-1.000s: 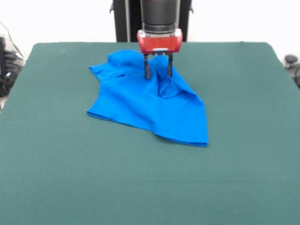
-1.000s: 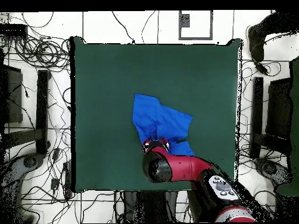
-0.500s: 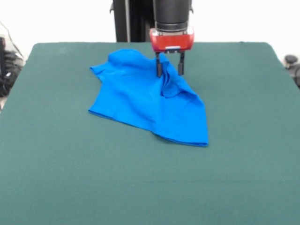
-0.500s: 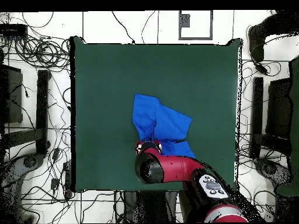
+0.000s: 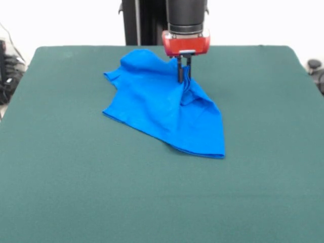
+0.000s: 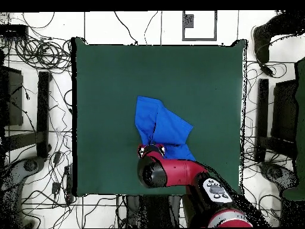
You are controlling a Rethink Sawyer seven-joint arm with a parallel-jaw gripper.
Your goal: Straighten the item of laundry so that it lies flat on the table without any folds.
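Observation:
The item of laundry, a small bright blue T-shirt (image 5: pixel 162 106), lies crumpled on the dark green table (image 5: pixel 162 192), toward its far middle. It has ridges and a fold running down from its far part, and a hemmed edge at the near right. My gripper (image 5: pixel 184 78) hangs from the red and black arm over the shirt's far right part. Its fingers are pinched together on a raised fold of the blue fabric. In the overhead view the shirt (image 6: pixel 161 126) lies just above the arm's red wrist (image 6: pixel 156 170), which hides the gripper.
The table's far edge and the black pedestal (image 5: pixel 139 23) stand just behind the gripper. Cables and dark equipment (image 6: pixel 36 107) lie on the floor around the table (image 6: pixel 119 77). A person's dark shoe (image 6: pixel 262 42) shows at the upper right of the overhead view.
The gripper moved right over the shirt, then its fingers closed on a fold. The shirt's left edge has drawn in a little toward the gripper.

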